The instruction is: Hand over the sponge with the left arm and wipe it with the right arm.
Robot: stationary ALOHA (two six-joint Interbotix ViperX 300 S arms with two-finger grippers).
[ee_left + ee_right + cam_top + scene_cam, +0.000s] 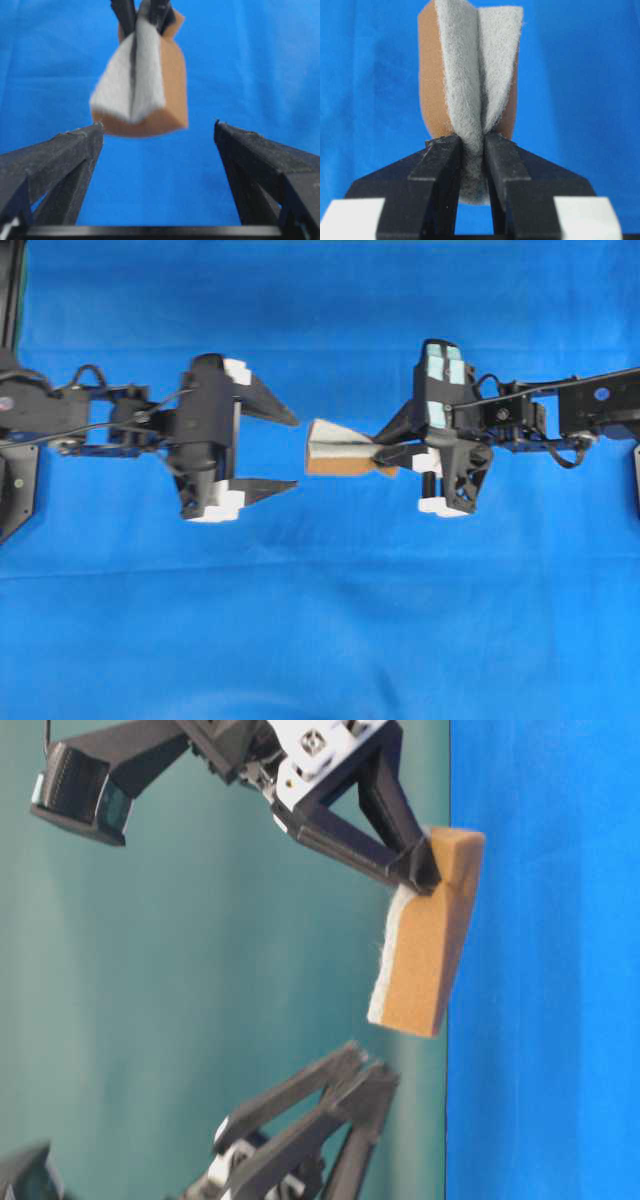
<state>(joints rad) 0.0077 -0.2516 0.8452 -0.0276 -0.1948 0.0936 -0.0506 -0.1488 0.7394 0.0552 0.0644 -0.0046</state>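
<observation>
The sponge (335, 448), grey-white scouring face over an orange-brown layer, hangs in the air above the blue table, pinched and folded at one end. My right gripper (378, 452), with teal patches on its housing, is shut on that end; the right wrist view shows the sponge (470, 70) squeezed between the right gripper (472, 145) jaws. My left gripper (296, 453) stands open just left of the sponge's free end, not touching it. In the left wrist view the sponge (145, 95) floats just beyond the left gripper (157, 127), whose fingers are spread wide. The table-level view shows the sponge (425, 940) clear of the table.
Blue cloth (320, 620) covers the whole table under both arms. A teal wall (150, 980) stands behind in the table-level view. No other object shows.
</observation>
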